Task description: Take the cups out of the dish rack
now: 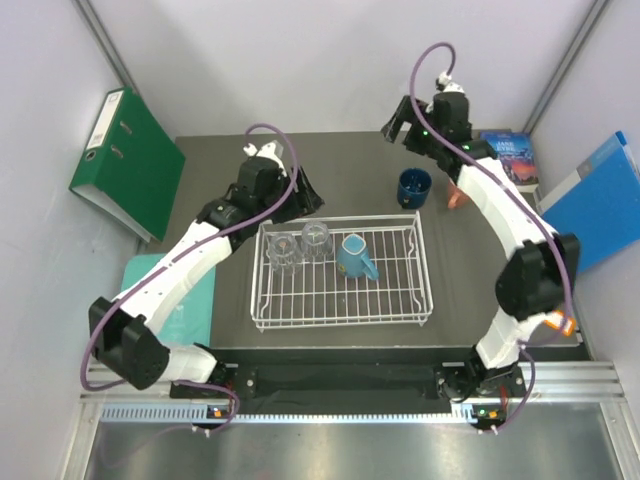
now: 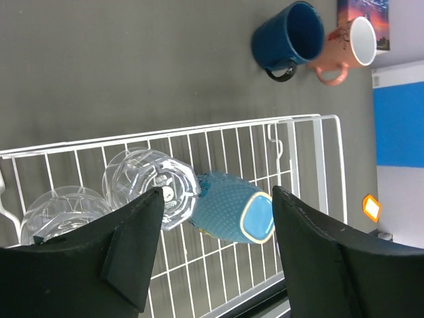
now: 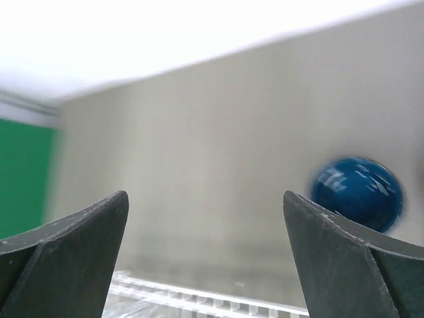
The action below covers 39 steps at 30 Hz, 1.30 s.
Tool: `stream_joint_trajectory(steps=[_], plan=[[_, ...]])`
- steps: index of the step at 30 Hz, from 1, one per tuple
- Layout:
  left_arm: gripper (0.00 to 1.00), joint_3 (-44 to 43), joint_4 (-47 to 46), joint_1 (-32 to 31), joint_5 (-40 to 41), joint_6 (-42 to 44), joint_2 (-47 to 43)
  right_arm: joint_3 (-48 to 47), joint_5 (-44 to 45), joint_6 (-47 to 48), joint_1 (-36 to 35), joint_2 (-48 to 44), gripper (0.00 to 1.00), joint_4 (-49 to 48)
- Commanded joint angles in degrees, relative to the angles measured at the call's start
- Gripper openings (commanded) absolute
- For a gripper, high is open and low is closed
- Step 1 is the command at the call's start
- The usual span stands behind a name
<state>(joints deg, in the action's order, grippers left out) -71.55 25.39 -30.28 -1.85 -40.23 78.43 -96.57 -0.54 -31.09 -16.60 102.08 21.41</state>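
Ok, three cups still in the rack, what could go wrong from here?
The two tumblers and the light blue mug sit packed together in the dish rack; the open left gripper closing on one may knock its neighbour. The dark blue mug and pink mug stand right beside the right arm, which could bump them swinging back.

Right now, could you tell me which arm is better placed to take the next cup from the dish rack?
Likely left: the left gripper hangs open just behind the dish rack, facing the glass tumblers and light blue mug. The right gripper is farther back, past the dark blue mug.
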Motion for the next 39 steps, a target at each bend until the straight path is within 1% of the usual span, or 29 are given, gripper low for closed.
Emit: stream_joint_trajectory(steps=[1,2,5,6,7,9,10,13,16,21,25,26,27,31,35,39], plan=[[0.7,-1.75,0.98,-2.93,1.32,2.96,-1.26,7.26,-7.19,-2.13,-1.85,-11.96,1.0,-13.39],[0.7,-1.84,2.02,-3.81,4.36,2.96,-1.7,10.24,-9.03,-1.7,-2.64,-13.47,1.0,-14.11],[0.69,-1.67,2.56,-8.46,7.63,2.0,-2.58,14.55,-9.22,0.67,-5.18,-19.01,1.0,-13.16],[0.69,-1.66,3.0,-10.04,10.78,1.47,-2.58,15.53,-8.79,1.38,-5.89,-20.33,1.0,-12.54],[0.69,-1.66,3.09,-13.28,12.2,1.47,-2.58,16.67,-7.91,2.25,-6.6,-23.22,1.0,-11.92],[0.68,-2.45,4.4,-16.55,16.32,1.47,-1.62,19.84,-6.32,2.7,-8.27,-26.31,1.0,-10.25],[0.68,-2.98,5.1,-19.35,17.48,1.55,-1.01,21.67,-5.62,2.7,-8.79,-29.54,1.0,-9.55],[0.7,-5.96,8.7,-23.84,20.99,2.34,3.55,24.23,-3.25,2.53,-10.03,-35.52,1.0,-6.83],[0.74,-8.42,12.39,-26.75,24.68,2.43,6.37,25.82,-1.49,2.88,-10.73,-40.1,1.0,-4.1],[0.8,-13.95,17.32,-27.37,27.33,1.21,12.79,27.22,-0.52,4.72,-10.91,-44.59,1.0,1.96],[0.86,-15.99,18.29,-27.37,29.26,-0.2,15.95,29.16,-2.1,5.69,-10.91,-48.29,1.0,3.29],[0.97,-16.34,18.38,-27.37,30.05,-0.9,16.66,29.51,-2.71,5.87,-10.82,-48.9,1.0,3.46],[0.98,-17.39,18.47,-27.37,30.15,-1.25,17.88,30.04,-3.33,5.87,-10.91,-49.87,1.0,3.9],[0.99,-19.41,17.42,-27.55,28.92,-2.66,21.67,31.53,-3.86,5.17,-13.54,-52.86,1.0,3.47],[0.99,-21.08,16.27,-27.55,28.22,-3.54,25.18,33.2,-4.12,3.93,-14.51,-56.54,1.0,3.46],[0.97,-23.11,17.5,-27.55,28.39,-4.86,28.26,34.17,-3.42,3.67,-14.95,-58.49,1.0,4.34]])
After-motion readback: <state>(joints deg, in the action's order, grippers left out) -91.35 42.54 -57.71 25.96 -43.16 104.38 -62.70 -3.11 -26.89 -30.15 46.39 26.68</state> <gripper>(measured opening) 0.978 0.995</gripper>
